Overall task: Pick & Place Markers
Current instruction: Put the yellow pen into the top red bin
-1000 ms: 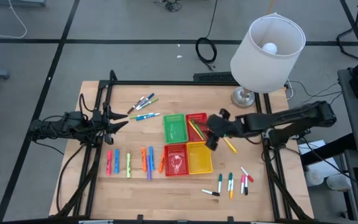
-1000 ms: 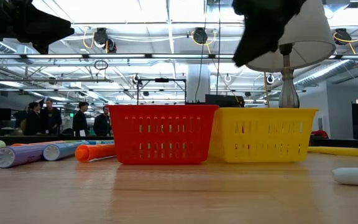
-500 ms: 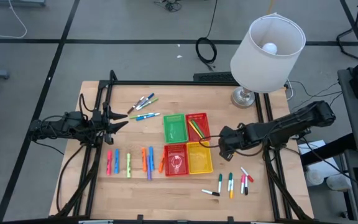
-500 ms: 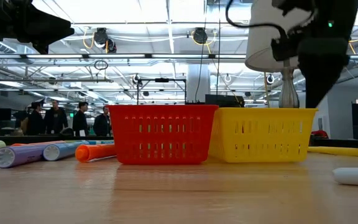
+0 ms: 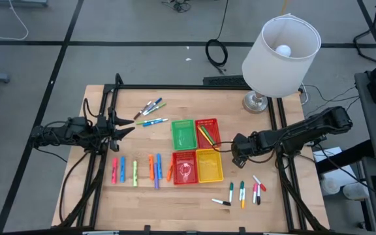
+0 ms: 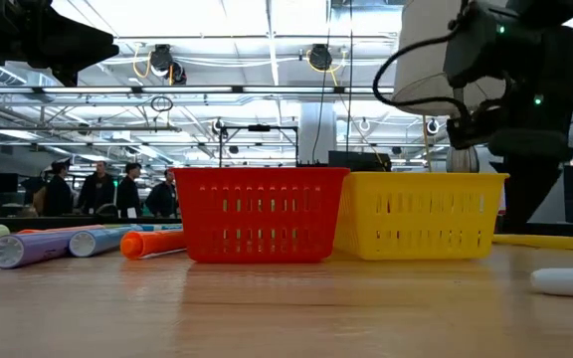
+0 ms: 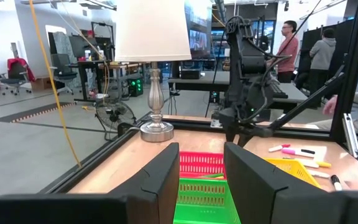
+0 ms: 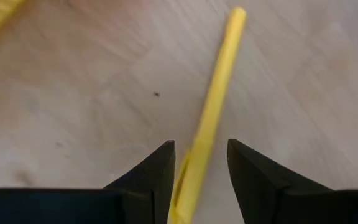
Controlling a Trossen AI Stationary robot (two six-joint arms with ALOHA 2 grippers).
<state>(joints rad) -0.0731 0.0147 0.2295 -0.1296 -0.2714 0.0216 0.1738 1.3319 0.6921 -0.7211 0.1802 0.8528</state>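
Observation:
My right gripper [image 5: 237, 151] points down at the table just right of the baskets and is open. A yellow marker [image 8: 215, 102] lies flat on the wood between its two fingers [image 8: 160, 168]. The same marker shows in the low view [image 6: 540, 241]. Other markers lie in a row at the near left [image 5: 136, 170], in a group at the far left [image 5: 150, 108] and in a group at the near right [image 5: 243, 192]. A few rest in the far red basket [image 5: 206, 133]. My left gripper [image 5: 128, 127] hovers open over the table's left side. My right gripper comes from above with its fingers across the yellow marker near one end [image 8: 194, 163], one finger on each side. The marker lies flat on the table. I cannot tell whether the fingers touch it.
Four small square baskets sit together mid-table: green [image 5: 183, 134], far red, near red [image 5: 184, 168] and yellow [image 5: 209, 166]. A lamp stands on its base [image 5: 256, 102] at the far right, its shade [image 5: 281, 47] overhanging. People stand in the room behind.
My right gripper has moved from over the far red basket toward the table's right and near side. It has tipped fingers-down and dropped to the tabletop, so its fingers now stand on either side of the yellow marker. The marker has not moved.

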